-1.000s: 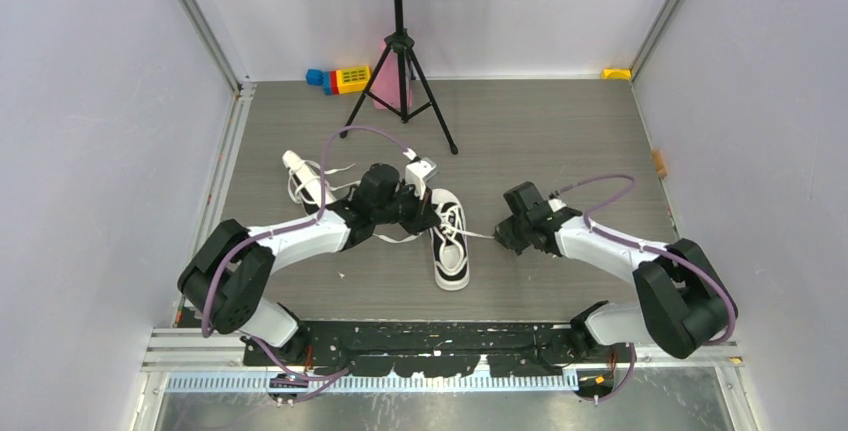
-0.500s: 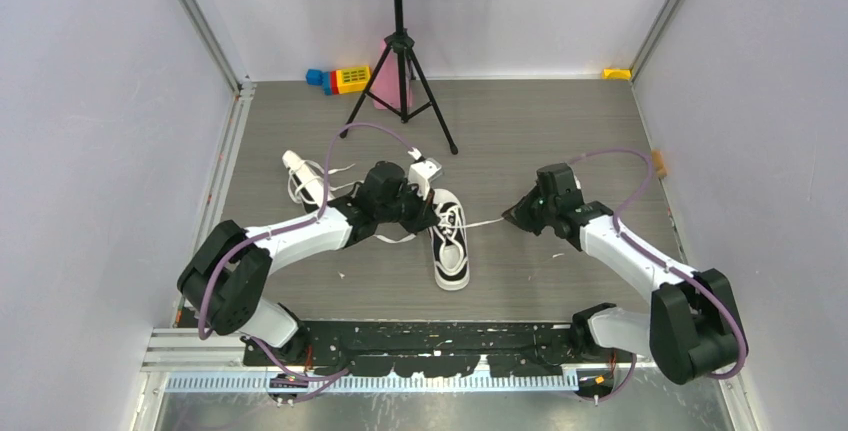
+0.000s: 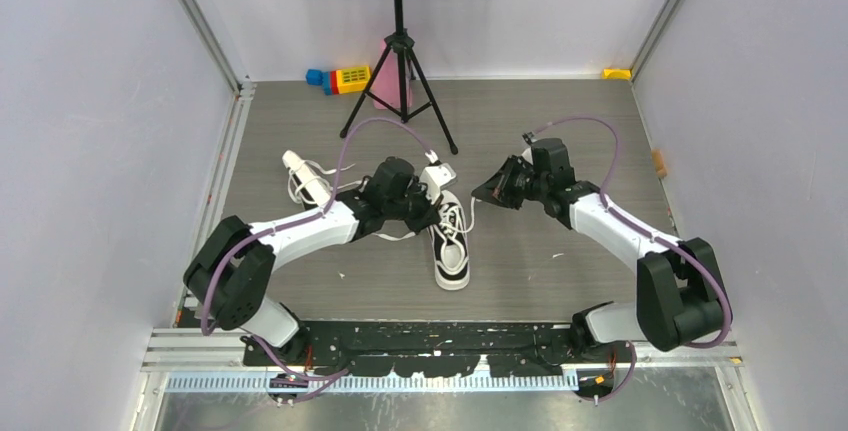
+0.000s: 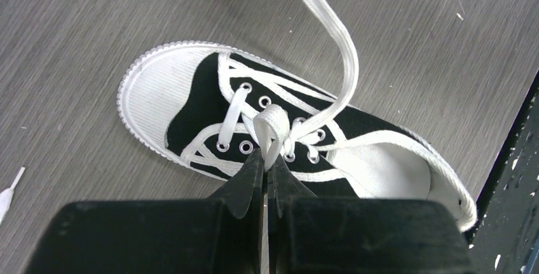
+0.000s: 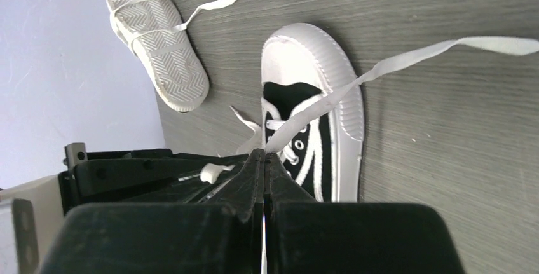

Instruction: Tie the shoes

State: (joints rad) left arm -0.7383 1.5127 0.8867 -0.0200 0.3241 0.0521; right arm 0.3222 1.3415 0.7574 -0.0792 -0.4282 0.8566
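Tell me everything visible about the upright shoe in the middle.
The shoe is a small low sneaker: black cloth-like upper, white ribbed rubber toe cap and sole, white lining, metal eyelets. It stands upright on the grey table, untied. The left pincer pinches a loop of its flat white lace over the eyelets; the other strand rises to the shut right pincer.

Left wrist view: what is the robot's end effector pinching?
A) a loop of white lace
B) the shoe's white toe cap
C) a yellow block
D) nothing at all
A: the left end effector has its fingers shut on a loop of white lace, just over the eyelets of the black shoe.
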